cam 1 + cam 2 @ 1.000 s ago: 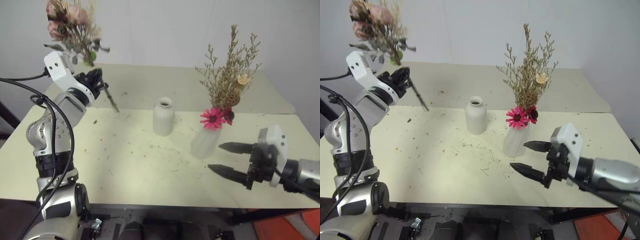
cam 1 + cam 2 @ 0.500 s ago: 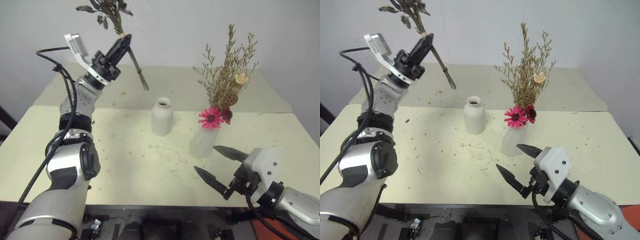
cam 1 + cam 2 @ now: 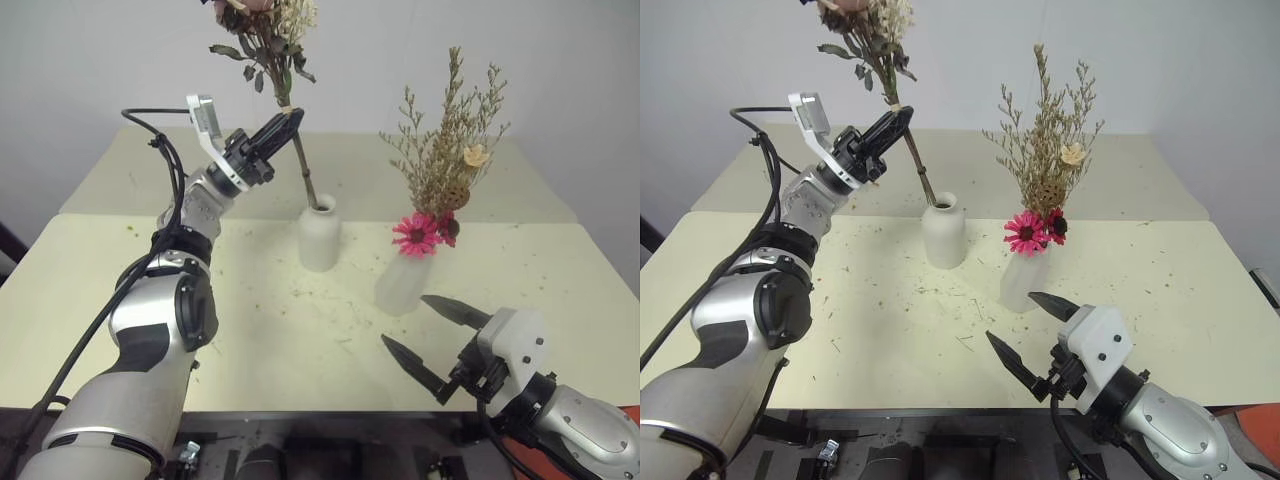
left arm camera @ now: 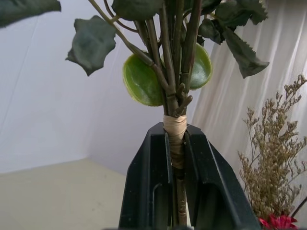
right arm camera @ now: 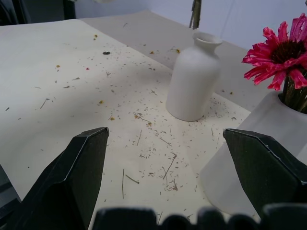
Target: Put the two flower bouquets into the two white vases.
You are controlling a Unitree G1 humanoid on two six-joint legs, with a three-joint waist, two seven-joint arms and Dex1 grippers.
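Rose bouquet (image 3: 262, 35), clamped at its taped stems by the left gripper (image 3: 283, 124), hovers just above the bottle vase (image 3: 320, 235) mid-table beside the daisy-filled cone vase (image 3: 403, 281); right gripper (image 3: 430, 335) gapes near the table's front edge (image 3: 330, 400).

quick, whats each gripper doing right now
Left gripper: closed on the stem of the pink rose bouquet.
Right gripper: open, holding nothing.

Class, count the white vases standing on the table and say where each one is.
2. The bottle-shaped vase stands mid-table, under the rose bouquet's stem. The tapered vase stands to its right, nearer the robot, holding the magenta daisy bouquet.
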